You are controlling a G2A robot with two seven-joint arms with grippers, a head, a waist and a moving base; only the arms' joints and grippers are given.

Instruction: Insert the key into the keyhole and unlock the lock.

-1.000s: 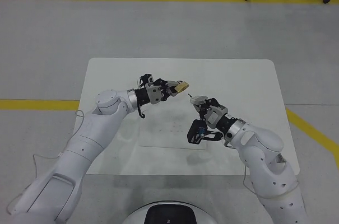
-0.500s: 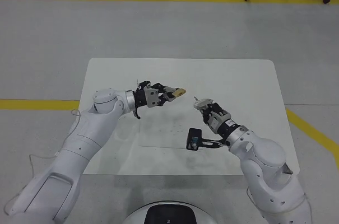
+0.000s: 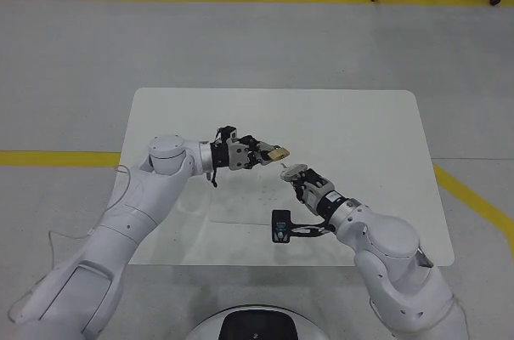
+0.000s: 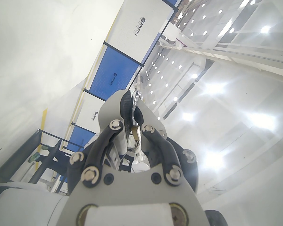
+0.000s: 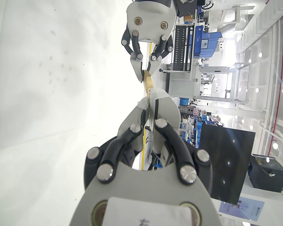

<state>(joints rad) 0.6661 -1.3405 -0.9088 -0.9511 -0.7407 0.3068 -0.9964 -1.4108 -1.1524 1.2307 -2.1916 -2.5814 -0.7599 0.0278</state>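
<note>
Lock (image 3: 277, 154), key (image 3: 287, 171) over table (image 3: 367, 127) centre, edges far

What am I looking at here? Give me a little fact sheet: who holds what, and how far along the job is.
Left gripper: shut on the brass lock, held over the table
Right gripper: shut on the key, pointing at the lock
Spacing: the lock's end sits a little away from the right gripper's tips
Key in keyhole: cannot tell, the fingers hide that spot
Unlocked: cannot tell
</note>
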